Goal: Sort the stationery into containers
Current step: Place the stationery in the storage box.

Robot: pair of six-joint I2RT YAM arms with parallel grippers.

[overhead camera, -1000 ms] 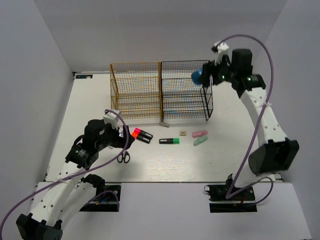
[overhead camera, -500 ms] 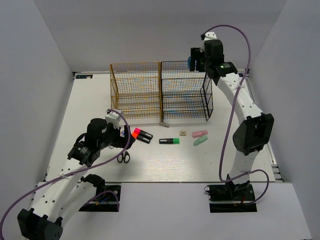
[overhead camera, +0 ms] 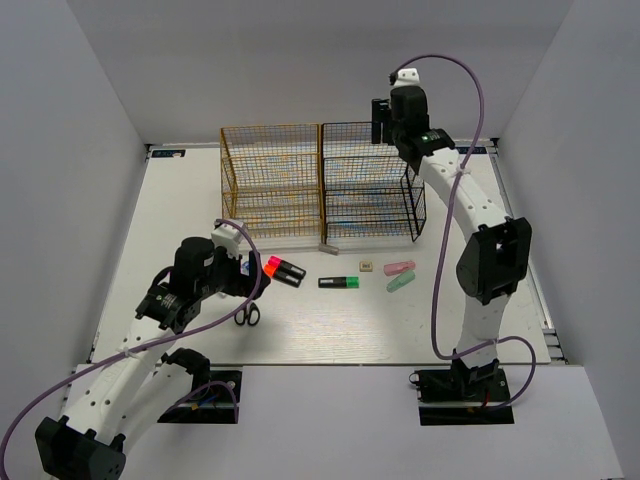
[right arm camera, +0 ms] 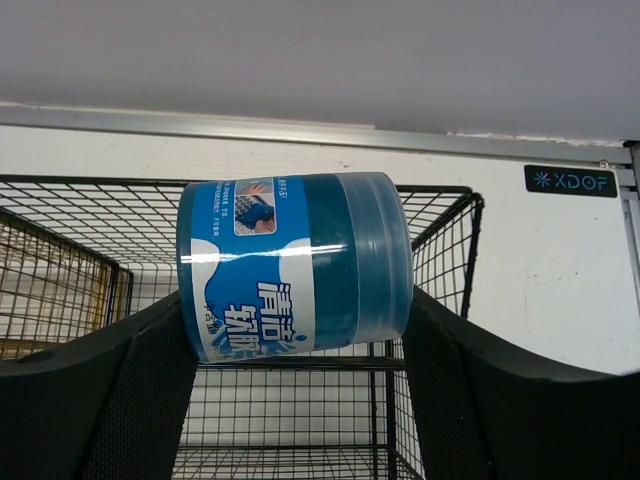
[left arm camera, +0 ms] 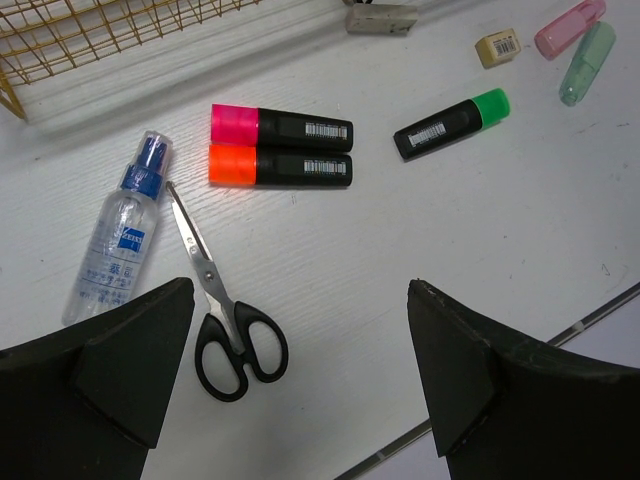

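Placement step. The right pincer [right arm camera: 295, 345] grips the blue jar [right arm camera: 290, 265] sideways. The black wire rack [overhead camera: 368, 215] lies just below it. Next: lower, release onto a shelf. The left pincer [left arm camera: 300, 370] hangs open above the scissors [left arm camera: 225, 320].

White table [overhead camera: 330, 320] carries a yellow-orange wire-mesh rack [overhead camera: 272, 180] and a black wire-mesh rack [overhead camera: 370, 185], side by side at the far edge. Loose in front: black-handled scissors [left arm camera: 212, 295], clear spray bottle [left arm camera: 115, 240], black pink-tipped marker [left arm camera: 282, 127], black orange-tipped marker [left arm camera: 280, 166], black green-tipped marker [left arm camera: 450, 123], beige cube [left arm camera: 497, 46], pink oblong piece [left arm camera: 568, 27], mint oblong piece [left arm camera: 586, 62].
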